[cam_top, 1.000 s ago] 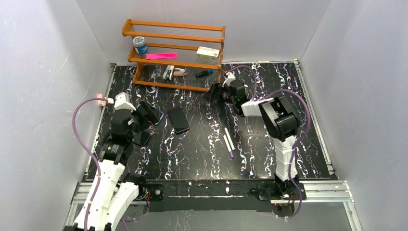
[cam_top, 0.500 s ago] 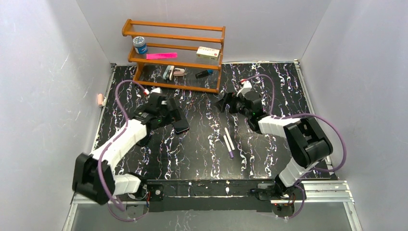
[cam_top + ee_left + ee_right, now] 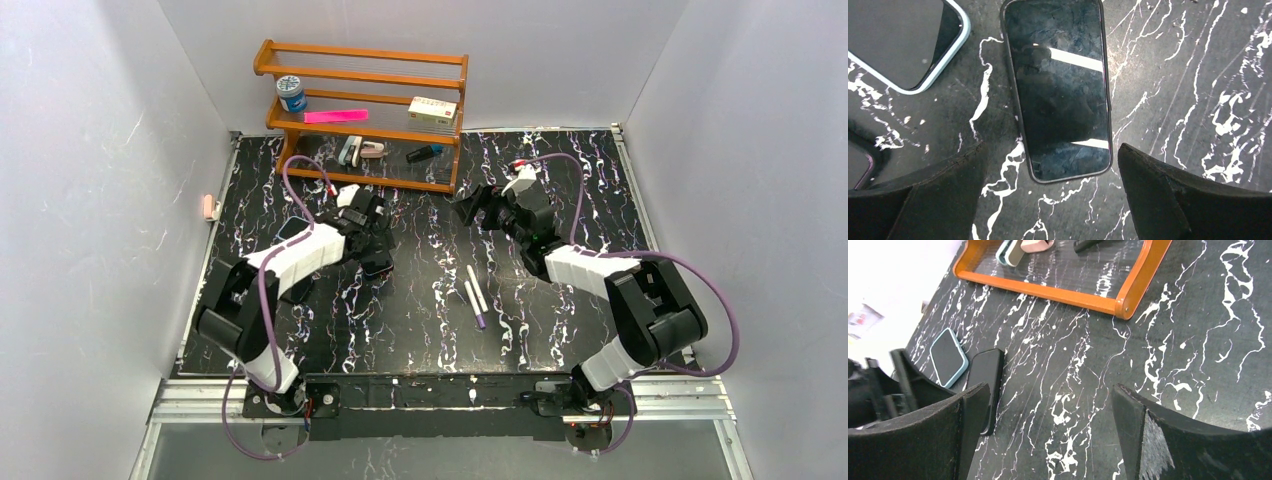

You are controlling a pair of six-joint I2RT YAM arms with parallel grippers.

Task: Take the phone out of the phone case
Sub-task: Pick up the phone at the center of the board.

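Hovering above the phone (image 3: 1058,90), the left gripper (image 3: 1050,146) has its fingers spread wide, one on each side of the phone's near end, and it clasps nothing. The phone lies flat, screen up, in its dark case (image 3: 1020,132), directly under and ahead of this gripper.

Furthest left of the gripper, a purple-rimmed case (image 3: 858,160) peeks out beside the left finger. Just ahead of that finger lies a blue-cased phone (image 3: 903,40), close to the target but apart from it. If the gripper comes down a little off to the left, that finger would probably land on one of these or push it.

At the target itself, a plain squeeze across the long sides would likely pinch case and phone as one. The whole thing would then lift with nothing separated. The glossy screen also looks slippery, so a fingertip pressing there may skid.

Further right, the right gripper (image 3: 1048,390) is also wide apart and empty. It is well off from the phone and nearer the rack (image 3: 1128,290). Unless it pins the case, prying with one arm would probably just slide the phone across the table (image 3: 1198,75). If both arms close in on so small a thing, their fingers could clash.
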